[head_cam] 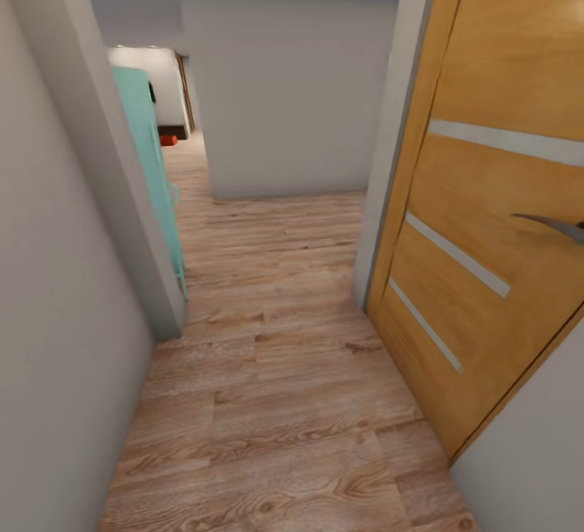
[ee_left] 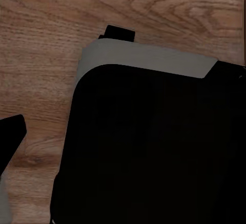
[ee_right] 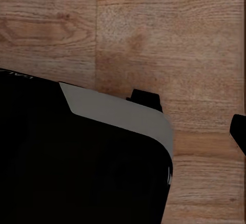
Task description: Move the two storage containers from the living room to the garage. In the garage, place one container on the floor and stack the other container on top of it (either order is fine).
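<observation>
Underfoot: pale wood-plank flooring [head_cam: 276,402] runs along a narrow hallway.
Right side: wood-panelled door [head_cam: 487,216], standing open.
Left side: teal panel [head_cam: 150,167] past the wall corner.
Far doorway: small orange-red object [head_cam: 168,140] on the floor, possibly a storage container.
Tools: both wrist views show dark robot body over planks; whether released or clenched, cannot tell.

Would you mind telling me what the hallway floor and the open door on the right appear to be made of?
The floor looks like pale wood plank, matte, with visible grain and knots. The door looks like orange-brown wood veneer with pale inlaid strips, possibly glass or metal.
</observation>
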### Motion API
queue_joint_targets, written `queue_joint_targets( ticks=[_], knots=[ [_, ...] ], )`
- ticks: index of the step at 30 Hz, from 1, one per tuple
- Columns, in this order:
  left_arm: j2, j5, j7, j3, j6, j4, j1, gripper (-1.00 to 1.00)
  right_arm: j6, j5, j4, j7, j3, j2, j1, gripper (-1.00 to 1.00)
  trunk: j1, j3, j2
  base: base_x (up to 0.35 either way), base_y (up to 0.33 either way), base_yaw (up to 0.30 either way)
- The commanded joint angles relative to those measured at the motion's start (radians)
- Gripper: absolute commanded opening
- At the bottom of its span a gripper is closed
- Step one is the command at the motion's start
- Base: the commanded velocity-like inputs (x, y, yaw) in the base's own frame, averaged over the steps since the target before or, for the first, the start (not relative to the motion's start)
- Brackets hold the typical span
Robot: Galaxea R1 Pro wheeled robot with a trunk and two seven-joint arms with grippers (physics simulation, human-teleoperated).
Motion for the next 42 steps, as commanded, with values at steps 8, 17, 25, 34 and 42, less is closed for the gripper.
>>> queue_joint_targets(
  ticks=[8, 17, 25, 34, 42],
  knots=[
    [0.001, 0.006, 0.001, 0.004, -0.005, 0.002, -0.001, 1.0, -0.003, 0.003, 0.001, 0.0, 0.002, 0.0, -0.001, 1.0, 0.001, -0.001, 0.0, 0.341, 0.068, 0.0],
    [0.001, 0.006, 0.001, 0.004, -0.005, 0.002, -0.001, 1.0, -0.003, 0.003, 0.001, 0.0, 0.002, 0.0, -0.001, 1.0, 0.001, -0.001, 0.0, 0.34, 0.118, 0.0],
    [0.001, 0.006, 0.001, 0.004, -0.005, 0.002, -0.001, 1.0, -0.003, 0.003, 0.001, 0.001, 0.002, 0.0, -0.001, 1.0, 0.001, -0.001, 0.0, 0.33, 0.148, 0.0],
    [0.001, 0.006, 0.001, 0.004, -0.005, 0.002, -0.001, 1.0, -0.003, 0.003, 0.001, 0.001, 0.002, 0.0, -0.001, 1.0, 0.001, -0.001, 0.0, 0.328, 0.151, 0.0],
    [0.001, 0.006, 0.001, 0.004, -0.005, 0.002, -0.001, 1.0, -0.003, 0.003, 0.001, 0.0, 0.002, 0.0, -0.001, 1.0, 0.001, -0.001, 0.0, 0.328, 0.15, 0.0]
  ],
)
